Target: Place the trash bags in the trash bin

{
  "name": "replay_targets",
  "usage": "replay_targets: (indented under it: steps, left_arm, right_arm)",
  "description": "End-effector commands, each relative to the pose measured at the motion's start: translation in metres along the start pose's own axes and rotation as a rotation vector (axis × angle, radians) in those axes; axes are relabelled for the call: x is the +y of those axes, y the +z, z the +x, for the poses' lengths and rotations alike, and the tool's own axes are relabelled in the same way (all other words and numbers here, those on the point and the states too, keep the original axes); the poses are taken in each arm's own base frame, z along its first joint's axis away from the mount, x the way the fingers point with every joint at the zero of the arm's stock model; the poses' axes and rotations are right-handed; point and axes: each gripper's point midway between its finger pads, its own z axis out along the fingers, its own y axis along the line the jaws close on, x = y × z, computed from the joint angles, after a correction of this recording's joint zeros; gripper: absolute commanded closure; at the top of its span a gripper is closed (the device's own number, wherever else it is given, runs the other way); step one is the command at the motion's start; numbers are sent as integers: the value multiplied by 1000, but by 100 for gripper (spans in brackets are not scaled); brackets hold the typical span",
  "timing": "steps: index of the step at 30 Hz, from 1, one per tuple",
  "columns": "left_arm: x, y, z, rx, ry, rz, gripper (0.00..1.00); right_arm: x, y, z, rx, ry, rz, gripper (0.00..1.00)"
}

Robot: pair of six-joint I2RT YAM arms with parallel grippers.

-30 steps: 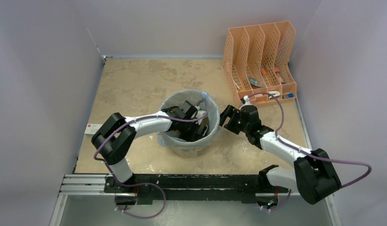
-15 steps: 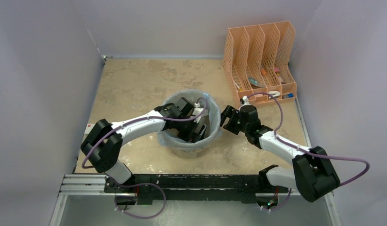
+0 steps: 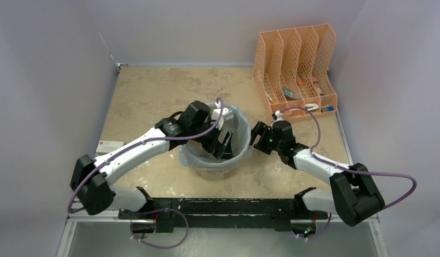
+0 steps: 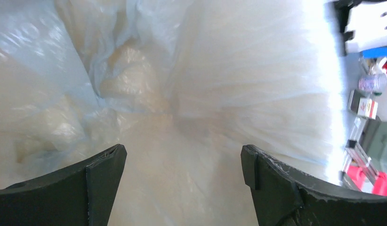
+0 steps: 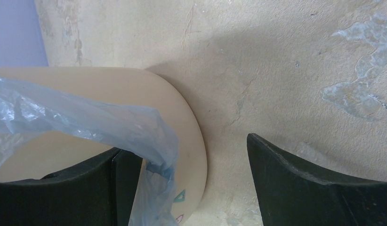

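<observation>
Lilac walls close in a mottled beige table [image 3: 153, 91]. At its 1 o'clock corner stands an orange mesh file organizer [image 3: 295, 69] with small items in its slots. At the table's centre sits the cream trash bin [image 5: 182, 113], and the pale-blue trash bag [image 3: 239, 128] lines it, its crinkled mouth draped over the rim. The left hand [image 4: 182, 155] reaches down inside the bin, jaws wide apart over bunched plastic, gripping nothing. The right hand [image 5: 186, 146] hangs at the bin's 3 o'clock side, jaws apart, outside the rim, beside the bag's edge. A small white card [image 3: 110, 145] lies at the table's 9 o'clock edge.
</observation>
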Motion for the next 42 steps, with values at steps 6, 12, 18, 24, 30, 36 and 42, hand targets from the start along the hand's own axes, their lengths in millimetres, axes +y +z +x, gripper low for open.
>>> replay_targets:
  steps: [6, 12, 18, 24, 30, 36, 42]
  left_arm:
    - [-33, -88, -78, -453, 140, -100, 3]
    - [-32, -137, -99, -611, 132, -225, 1]
    - [16, -190, -89, -775, -88, -545, 0]
    - [72, -222, -45, -828, -345, -805, 0]
    - [122, -217, -20, -731, -506, -773, 0]
    - [147, -203, -2, -687, -635, -659, 0]
    - [144, -158, 33, -640, -786, -473, 0]
  right_arm:
    - [22, -13, -15, -57, -39, -73, 17]
    - [27, -19, -24, -97, -46, -73, 17]
    - [27, -21, -26, -108, -52, -65, 17]
    - [32, -26, -35, -157, -45, -83, 17]
    - [37, -28, -37, -166, -44, -100, 18]
    - [37, -28, -31, -138, -47, -103, 18]
    - [39, -31, -31, -137, -46, -110, 18]
